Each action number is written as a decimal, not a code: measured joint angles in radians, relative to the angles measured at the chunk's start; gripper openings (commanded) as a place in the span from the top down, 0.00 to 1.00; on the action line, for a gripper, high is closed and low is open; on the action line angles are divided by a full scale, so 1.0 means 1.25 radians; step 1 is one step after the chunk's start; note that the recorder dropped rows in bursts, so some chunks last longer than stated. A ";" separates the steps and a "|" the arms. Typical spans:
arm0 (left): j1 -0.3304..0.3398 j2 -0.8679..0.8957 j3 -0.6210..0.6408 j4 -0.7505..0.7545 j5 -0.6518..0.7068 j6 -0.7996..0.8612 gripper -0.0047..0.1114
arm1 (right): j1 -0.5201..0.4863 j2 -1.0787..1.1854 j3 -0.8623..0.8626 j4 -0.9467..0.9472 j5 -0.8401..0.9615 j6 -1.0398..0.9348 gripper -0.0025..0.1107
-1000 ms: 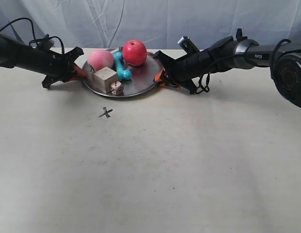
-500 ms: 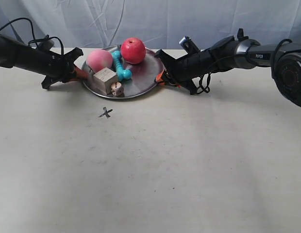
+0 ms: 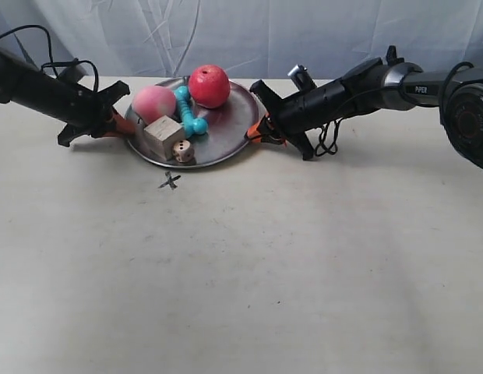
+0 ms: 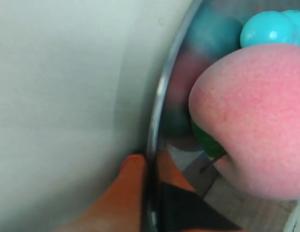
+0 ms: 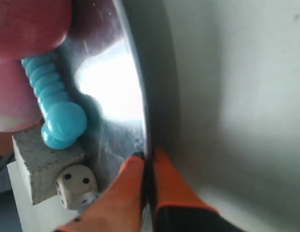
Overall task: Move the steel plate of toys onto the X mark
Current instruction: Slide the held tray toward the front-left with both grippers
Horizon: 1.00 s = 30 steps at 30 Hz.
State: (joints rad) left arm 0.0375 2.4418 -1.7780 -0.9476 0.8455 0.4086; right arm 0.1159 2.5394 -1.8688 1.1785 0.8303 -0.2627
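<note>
One X [image 3: 170, 181] lies nearest on the table [image 3: 265, 265], uncovered, just in front of the plate [image 3: 226, 140]. The die [image 3: 181, 151] and cube [image 3: 163, 135] sit at its near edge, the peach [image 3: 153, 104] and bone [image 3: 190, 111] behind them, and the apple [image 3: 209, 86] farthest. The left gripper [image 4: 150, 162] pinches the rim beside the peach. The right gripper [image 5: 146, 157] pinches the opposite rim. Pale cloth [image 3: 226, 35] hangs behind.

steel plate [image 3: 230, 132]: shiny silver-grey
apple [image 3: 209, 86]: red
peach ball [image 3: 153, 104]: pink
bone [image 3: 190, 113]: teal
cube [image 3: 163, 134]: pale wood
die [image 3: 181, 150]: cream, dark pips
X mark [image 3: 170, 181]: dark grey
left gripper [image 4: 150, 163]: orange tips
right gripper [image 5: 147, 158]: orange tips
</note>
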 measured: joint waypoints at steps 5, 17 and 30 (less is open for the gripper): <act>0.005 -0.016 0.005 0.044 0.031 -0.026 0.96 | 0.000 -0.003 0.005 -0.002 0.042 0.001 0.99; 0.006 -0.084 0.035 0.111 0.086 -0.048 0.96 | 0.000 -0.037 0.010 -0.047 0.140 0.023 0.99; 0.009 -0.175 0.168 0.145 0.113 -0.056 0.96 | 0.007 -0.067 0.011 -0.138 0.247 0.035 0.99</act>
State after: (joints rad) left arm 0.0490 2.2230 -1.5681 -0.7663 0.9870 0.3386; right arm 0.1247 2.4556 -1.8546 1.0059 1.1396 -0.2195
